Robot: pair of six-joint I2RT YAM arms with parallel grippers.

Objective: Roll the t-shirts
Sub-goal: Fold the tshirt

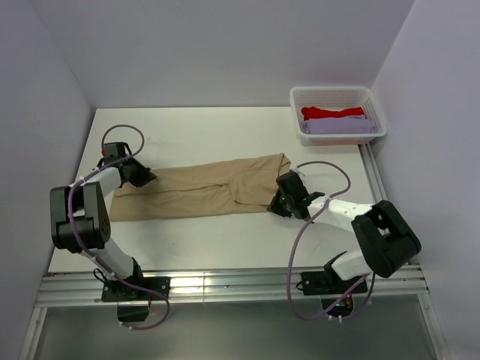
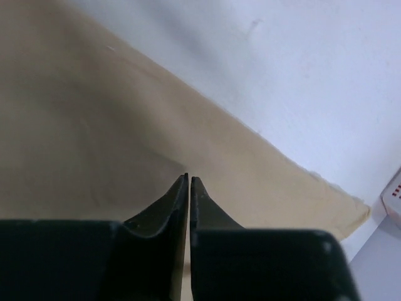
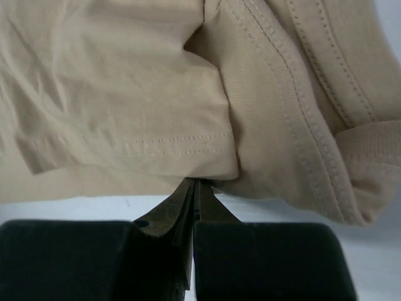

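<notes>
Far right on table, basket of t-shirts

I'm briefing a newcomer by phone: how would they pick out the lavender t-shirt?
Look to the far right corner of the table, where a white lattice basket sits. Two tees lie inside; the lavender t-shirt is the nearer one, in front of the red t-shirt.

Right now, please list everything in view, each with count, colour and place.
table: 1, white, under everything
tan t-shirt: 1, tan-beige, lying as a long strip across the table's middle
basket: 1, white lattice, far right corner
red t-shirt: 1, red, in the basket, far side
lavender t-shirt: 1, lavender, in the basket, near side
left tool: 1, black, nearly shut above the tan t-shirt's left end
right tool: 1, black, shut on the tan t-shirt's right near edge
</notes>
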